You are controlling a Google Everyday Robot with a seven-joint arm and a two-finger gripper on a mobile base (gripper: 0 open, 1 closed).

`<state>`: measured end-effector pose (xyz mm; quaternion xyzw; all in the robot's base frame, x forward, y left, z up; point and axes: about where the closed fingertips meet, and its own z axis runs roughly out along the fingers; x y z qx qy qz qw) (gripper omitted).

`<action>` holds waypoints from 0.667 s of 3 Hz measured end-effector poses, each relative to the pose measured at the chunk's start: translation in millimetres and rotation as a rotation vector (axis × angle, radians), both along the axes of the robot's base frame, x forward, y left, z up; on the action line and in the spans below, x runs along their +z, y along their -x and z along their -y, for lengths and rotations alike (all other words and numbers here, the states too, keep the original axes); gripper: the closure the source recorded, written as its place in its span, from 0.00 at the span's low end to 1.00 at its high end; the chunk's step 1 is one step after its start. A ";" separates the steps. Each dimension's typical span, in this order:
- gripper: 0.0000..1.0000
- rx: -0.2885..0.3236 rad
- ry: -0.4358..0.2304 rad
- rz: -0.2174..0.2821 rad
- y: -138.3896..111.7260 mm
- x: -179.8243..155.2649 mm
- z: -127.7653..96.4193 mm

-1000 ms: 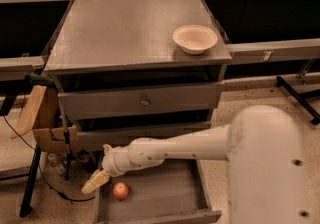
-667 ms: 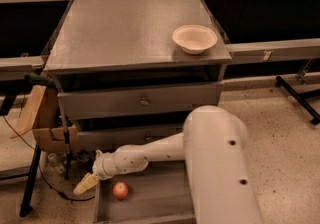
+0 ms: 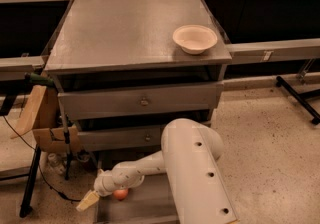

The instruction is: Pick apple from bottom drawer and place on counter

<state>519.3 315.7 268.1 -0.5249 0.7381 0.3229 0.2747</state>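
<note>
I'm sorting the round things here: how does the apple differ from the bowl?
The apple is red-orange; the bowl is pale beige. The apple is smaller than the bowl. The apple lies in the open bottom drawer; the bowl stands on the counter near its right edge. Both are round. The tool hangs just left of the apple.

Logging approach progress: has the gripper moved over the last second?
Yes. The gripper moved mostly down and a little left, now lower-left of the apple in the bottom drawer.
</note>
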 end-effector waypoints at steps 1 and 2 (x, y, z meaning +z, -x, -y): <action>0.00 0.001 -0.001 0.005 -1.6 3.4 -0.7; 0.00 0.005 -0.006 0.015 -6.4 -1.6 8.0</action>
